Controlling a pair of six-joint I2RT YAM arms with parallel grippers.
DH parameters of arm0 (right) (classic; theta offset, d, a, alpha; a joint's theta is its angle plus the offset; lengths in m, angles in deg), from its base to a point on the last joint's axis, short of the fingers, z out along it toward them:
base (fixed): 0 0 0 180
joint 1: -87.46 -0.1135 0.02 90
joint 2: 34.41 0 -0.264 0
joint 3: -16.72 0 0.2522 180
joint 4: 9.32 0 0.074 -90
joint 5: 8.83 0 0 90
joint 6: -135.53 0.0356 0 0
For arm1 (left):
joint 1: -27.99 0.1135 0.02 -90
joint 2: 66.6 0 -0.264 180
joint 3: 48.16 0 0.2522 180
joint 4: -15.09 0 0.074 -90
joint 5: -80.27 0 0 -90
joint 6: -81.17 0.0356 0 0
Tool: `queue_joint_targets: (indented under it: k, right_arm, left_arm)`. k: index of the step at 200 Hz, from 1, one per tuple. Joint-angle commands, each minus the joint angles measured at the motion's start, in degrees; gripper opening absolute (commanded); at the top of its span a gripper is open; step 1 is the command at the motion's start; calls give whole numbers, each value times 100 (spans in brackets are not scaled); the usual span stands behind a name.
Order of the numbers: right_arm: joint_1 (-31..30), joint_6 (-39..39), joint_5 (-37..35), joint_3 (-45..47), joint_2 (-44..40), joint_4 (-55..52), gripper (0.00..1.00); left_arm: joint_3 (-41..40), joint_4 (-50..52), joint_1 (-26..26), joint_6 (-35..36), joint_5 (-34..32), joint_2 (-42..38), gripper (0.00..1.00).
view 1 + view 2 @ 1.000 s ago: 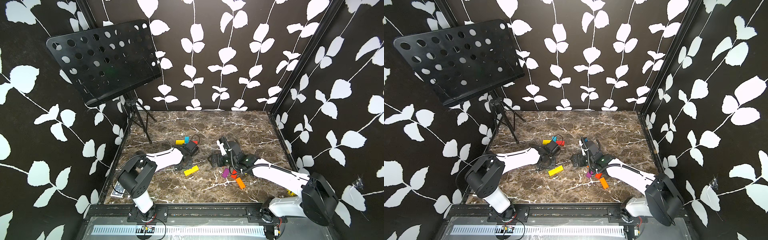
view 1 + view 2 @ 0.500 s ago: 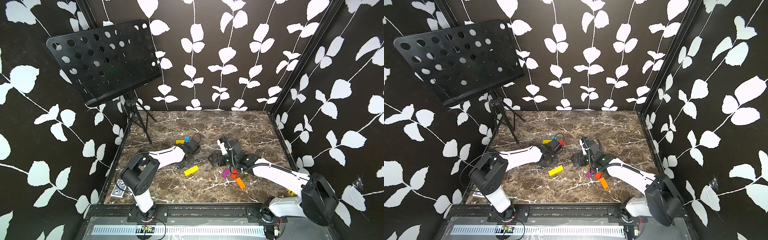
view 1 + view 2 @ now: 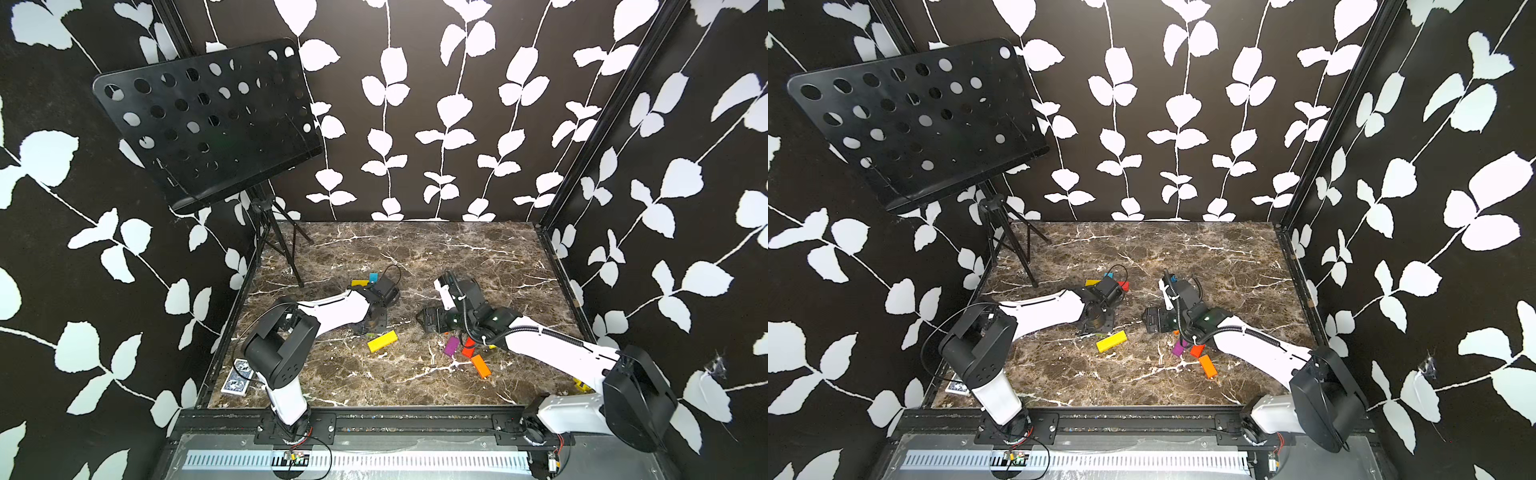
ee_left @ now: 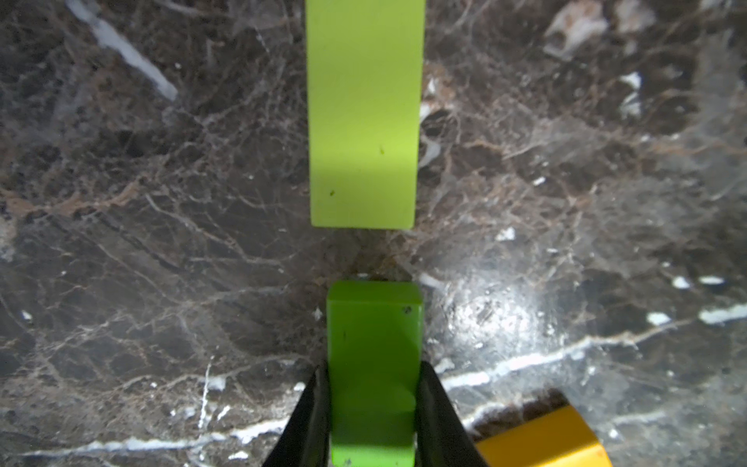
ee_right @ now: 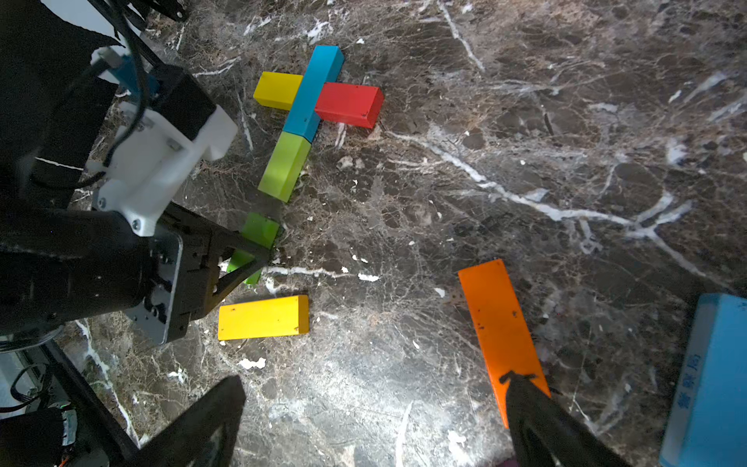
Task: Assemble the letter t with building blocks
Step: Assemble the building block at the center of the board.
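Observation:
In the right wrist view a partial letter t lies flat: a blue block [image 5: 313, 93] crossed by a short yellow block [image 5: 277, 89] and a red block [image 5: 349, 104], with a lime block [image 5: 285, 165] continuing the stem. My left gripper [image 4: 372, 388] is shut on a dark green block [image 4: 374, 331]. That block sits in line with the lime block [image 4: 364, 113], a small gap apart. A loose yellow block [image 5: 262, 317] lies beside it. My right gripper [image 5: 372, 384] stands open over bare marble, one finger over an orange block [image 5: 499, 319].
A purple block [image 3: 451, 345], a red block [image 3: 468, 351] and the orange block [image 3: 480, 365] lie under my right arm. A light-blue box [image 5: 711, 384] lies near them. A music stand [image 3: 216, 120] rises at the back left. A card deck [image 3: 237, 376] lies at the front left.
The left arm has edged slightly toward the back with the green block in its jaws. The right arm has stayed put.

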Motion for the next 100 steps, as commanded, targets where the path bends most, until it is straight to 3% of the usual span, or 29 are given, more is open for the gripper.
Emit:
queue_joint_targets:
  k: [1, 100]
  right_arm:
    - [21, 5, 29, 57, 42, 186, 99]
    - [28, 32, 51, 74, 92, 213, 99]
  left_arm:
    - [109, 179, 181, 103, -5, 31, 15]
    - [187, 99, 239, 173, 91, 137, 15]
